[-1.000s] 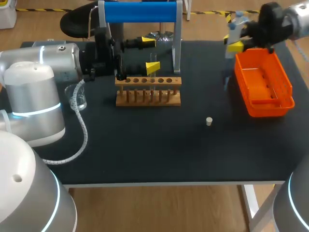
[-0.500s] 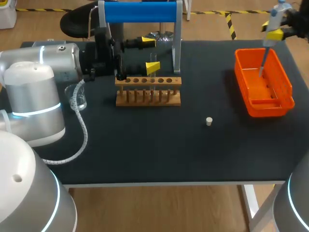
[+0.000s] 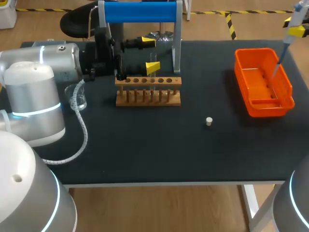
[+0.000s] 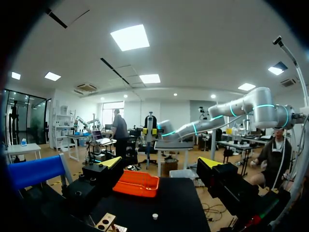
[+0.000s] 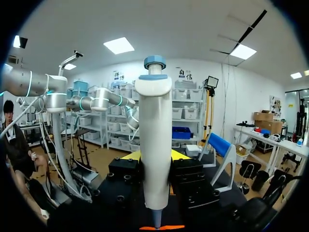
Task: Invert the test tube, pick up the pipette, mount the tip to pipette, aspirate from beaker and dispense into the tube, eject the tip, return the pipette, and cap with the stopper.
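Note:
My right gripper (image 3: 296, 28) is at the far right edge of the head view, shut on the white pipette (image 3: 285, 47), whose tip end hangs over the orange bin (image 3: 263, 99). In the right wrist view the pipette (image 5: 154, 145) stands upright between the yellow fingertips (image 5: 129, 155). My left gripper (image 3: 150, 54) is open over the wooden test tube rack (image 3: 148, 92), where a clear tube (image 3: 153, 77) seems to stand. In the left wrist view the left gripper (image 4: 160, 163) holds nothing. The small white stopper (image 3: 209, 121) lies on the mat.
A glass beaker (image 3: 77, 96) stands left of the rack, beside my left arm and its cable. The blue-topped pipette stand (image 3: 140, 12) rises behind the rack. The bin (image 4: 136, 182) and stopper (image 4: 154, 216) lie ahead of the left gripper.
The right arm has carried the pipette from the bin's left side across it to the view's right edge. The left arm has not moved.

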